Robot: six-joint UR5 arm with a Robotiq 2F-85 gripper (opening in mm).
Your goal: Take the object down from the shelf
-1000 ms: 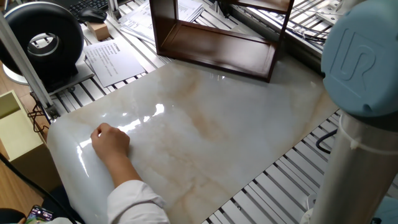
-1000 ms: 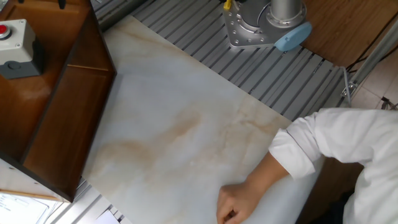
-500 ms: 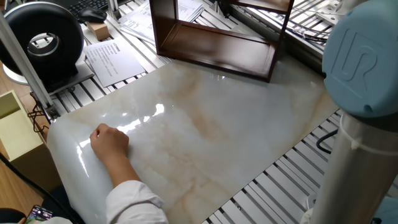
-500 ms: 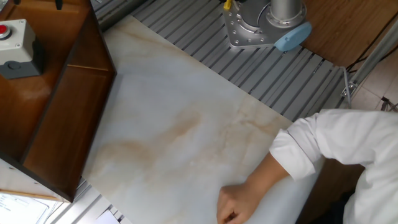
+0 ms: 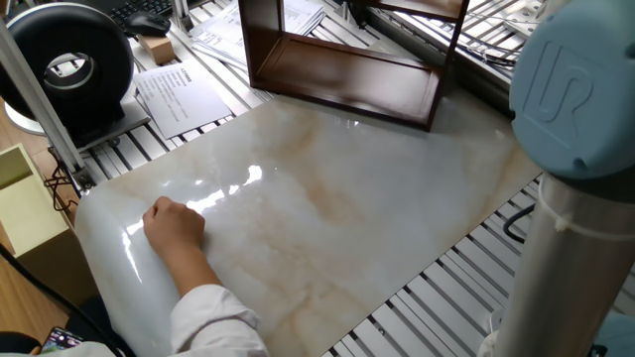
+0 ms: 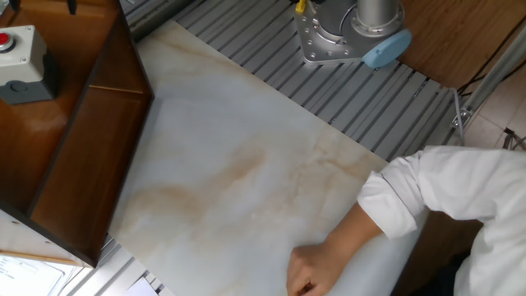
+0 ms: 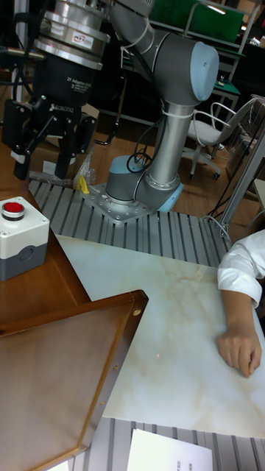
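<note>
Up high above the shelf (image 7: 66,346), claw (image 7: 46,158) hanging with fingers spread wide and nothing between them, well clear of the white button box (image 7: 22,235) on the top board. No sign of the grey chunk in any view (possibly cupped under the closed hand (image 5: 175,226) resting on the marble slab (image 5: 327,198), impossible to tell). Best to hold position, confirm where the chunk actually sits, and descend only with the hand out of the way.

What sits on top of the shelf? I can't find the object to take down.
On the shelf top stands a grey box with a red button; no grey block shows. The hand hangs open above it.
</note>
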